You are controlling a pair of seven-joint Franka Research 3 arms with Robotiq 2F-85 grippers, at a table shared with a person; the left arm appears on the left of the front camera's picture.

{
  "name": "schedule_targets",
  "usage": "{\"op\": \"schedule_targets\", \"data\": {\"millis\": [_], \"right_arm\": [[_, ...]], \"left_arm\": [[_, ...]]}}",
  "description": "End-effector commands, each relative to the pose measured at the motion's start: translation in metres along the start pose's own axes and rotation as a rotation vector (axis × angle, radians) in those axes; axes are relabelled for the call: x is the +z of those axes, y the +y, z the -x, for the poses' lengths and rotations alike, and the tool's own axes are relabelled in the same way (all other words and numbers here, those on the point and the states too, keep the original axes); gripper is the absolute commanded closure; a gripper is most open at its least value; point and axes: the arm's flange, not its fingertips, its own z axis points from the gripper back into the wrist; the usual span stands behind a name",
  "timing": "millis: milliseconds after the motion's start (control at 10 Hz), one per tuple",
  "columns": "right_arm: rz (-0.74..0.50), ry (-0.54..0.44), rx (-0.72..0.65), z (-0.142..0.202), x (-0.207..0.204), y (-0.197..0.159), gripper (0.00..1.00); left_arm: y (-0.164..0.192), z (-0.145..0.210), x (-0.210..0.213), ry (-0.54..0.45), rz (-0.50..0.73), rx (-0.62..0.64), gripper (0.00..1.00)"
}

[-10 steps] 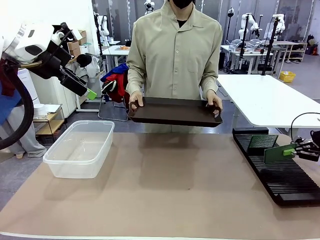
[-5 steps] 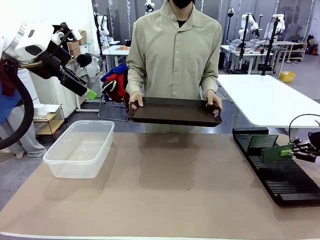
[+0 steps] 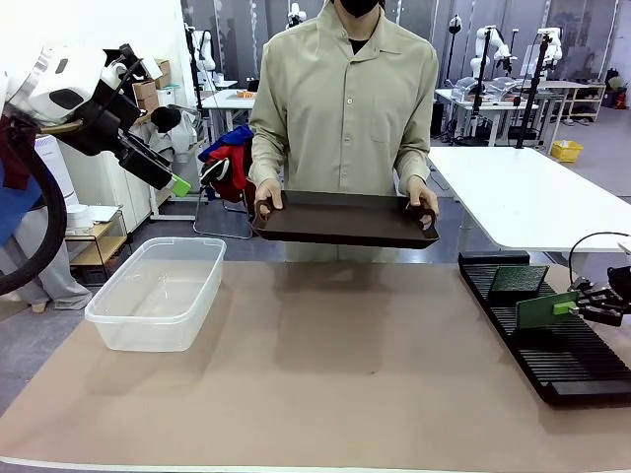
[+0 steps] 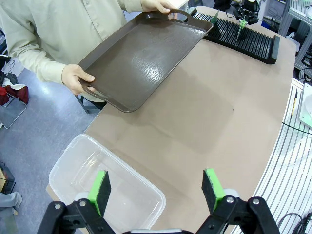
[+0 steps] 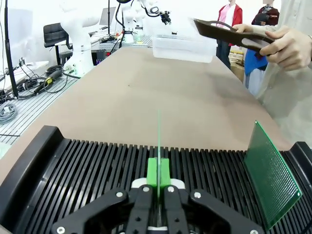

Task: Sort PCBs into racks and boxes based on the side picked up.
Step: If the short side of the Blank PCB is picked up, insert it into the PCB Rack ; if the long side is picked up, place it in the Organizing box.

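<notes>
Front view, across the surface (image 3: 325,374). My right gripper (image 3: 570,305) is clamped on a green PCB (image 3: 538,311), held on edge over the slots of the black rack (image 3: 572,370) at the surface's right side; whether the board's lower edge sits in a slot cannot be told. A second PCB (image 3: 517,281) stands tilted in the rack's far end. In the right wrist view the held board appears only as a thin green line between my pads (image 5: 152,170). My left gripper (image 4: 158,187) hangs above the clear box (image 3: 158,293) with its jaws wide and nothing between them. A person at the far side holds a dark brown tray (image 3: 345,219) in both hands above the surface's far edge.
</notes>
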Motion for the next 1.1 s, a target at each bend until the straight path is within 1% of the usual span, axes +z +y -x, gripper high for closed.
{"op": "schedule_targets", "data": {"millis": [0,200,300,400,900,1000], "right_arm": [[-0.003,0.045,-0.017,0.005,0.0,-0.004,0.98],[-0.001,0.053,-0.017,0.012,0.001,-0.003,0.98],[-0.025,0.068,-0.008,0.014,0.002,-0.002,0.98],[-0.002,0.004,-0.001,0.001,0.0,-0.002,0.98],[-0.002,0.004,-0.001,0.001,0.0,-0.002,0.98],[-0.006,0.001,-0.001,0.001,0.0,-0.001,0.78]], "left_arm": [[0.002,0.002,0.0,0.002,0.008,0.004,0.0],[0.002,0.002,0.0,0.002,0.008,0.004,0.0],[0.002,0.002,0.0,0.002,0.008,0.004,0.0],[0.002,0.002,0.0,0.002,0.008,0.004,0.0],[0.002,0.002,0.0,0.002,0.008,0.004,0.0],[0.002,0.002,0.0,0.002,0.008,0.004,0.0]]}}
